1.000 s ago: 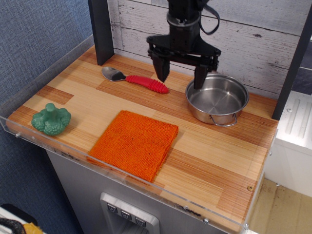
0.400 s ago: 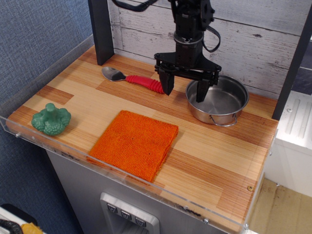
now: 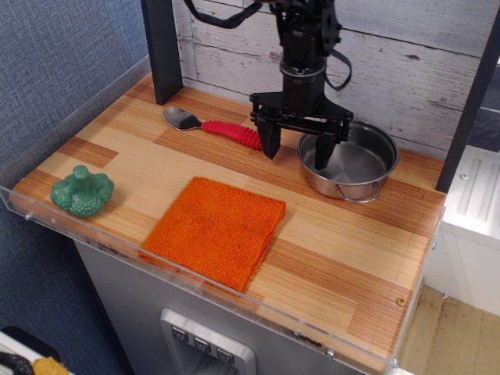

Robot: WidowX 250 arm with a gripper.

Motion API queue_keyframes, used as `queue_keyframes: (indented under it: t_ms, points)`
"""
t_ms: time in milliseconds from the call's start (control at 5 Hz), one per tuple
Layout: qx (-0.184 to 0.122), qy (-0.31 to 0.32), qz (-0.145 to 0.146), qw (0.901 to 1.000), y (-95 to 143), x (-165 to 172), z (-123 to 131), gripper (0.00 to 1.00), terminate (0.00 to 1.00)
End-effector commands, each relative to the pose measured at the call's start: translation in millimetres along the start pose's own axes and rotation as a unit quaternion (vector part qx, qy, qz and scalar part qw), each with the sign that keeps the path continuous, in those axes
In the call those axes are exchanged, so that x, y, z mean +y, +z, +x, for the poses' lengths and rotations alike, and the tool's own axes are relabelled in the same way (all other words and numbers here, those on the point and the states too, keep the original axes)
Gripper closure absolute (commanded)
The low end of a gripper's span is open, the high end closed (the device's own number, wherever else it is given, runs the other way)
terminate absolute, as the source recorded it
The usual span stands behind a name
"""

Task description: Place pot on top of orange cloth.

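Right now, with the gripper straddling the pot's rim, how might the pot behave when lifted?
The pot looks thin and empty, so probably light. Its shiny steel may slip between the fingers. The open gripper sits at the left rim, well off centre, so the pot will likely tilt.

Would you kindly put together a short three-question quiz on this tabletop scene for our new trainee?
1. True or false: the pot already sits on the orange cloth.
2. Multiple choice: how does the gripper stand? A) shut on the red-handled spoon; B) open, one finger inside the pot and one outside its left rim; C) open above the green broccoli toy.
3. Fill in: the spoon lies ____ the cloth, nearer the back wall.

Key
1. False; the pot rests on the wooden table, to the right of and behind the cloth.
2. B.
3. Behind.
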State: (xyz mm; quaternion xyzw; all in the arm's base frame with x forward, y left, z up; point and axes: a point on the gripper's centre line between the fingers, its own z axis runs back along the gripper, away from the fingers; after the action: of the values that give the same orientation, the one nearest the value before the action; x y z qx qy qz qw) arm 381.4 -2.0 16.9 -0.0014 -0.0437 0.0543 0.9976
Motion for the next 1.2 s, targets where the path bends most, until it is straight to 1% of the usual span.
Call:
queue_keyframes:
  t_ms: [0, 200, 400, 600, 800, 1000]
  points:
    - [-0.029, -0.004, -0.014, 0.9995, 15, 0, 9, 1.0, 0.0]
    - [-0.033, -0.004, -0.027, 0.9991, 16, -2, 9, 1.0, 0.0]
    - [-0.036, -0.023, -0.063, 0.9971, 27, -3, 8, 1.0, 0.0]
    - [-0.023, -0.024, -0.042, 0.9986, 46, -5, 5, 1.0, 0.0]
    - [-0.027, -0.023, -0.042, 0.9985, 67, -5, -4, 1.0, 0.0]
    - [-0.019, -0.021, -0.036, 0.9989, 78, 1, -22, 1.0, 0.0]
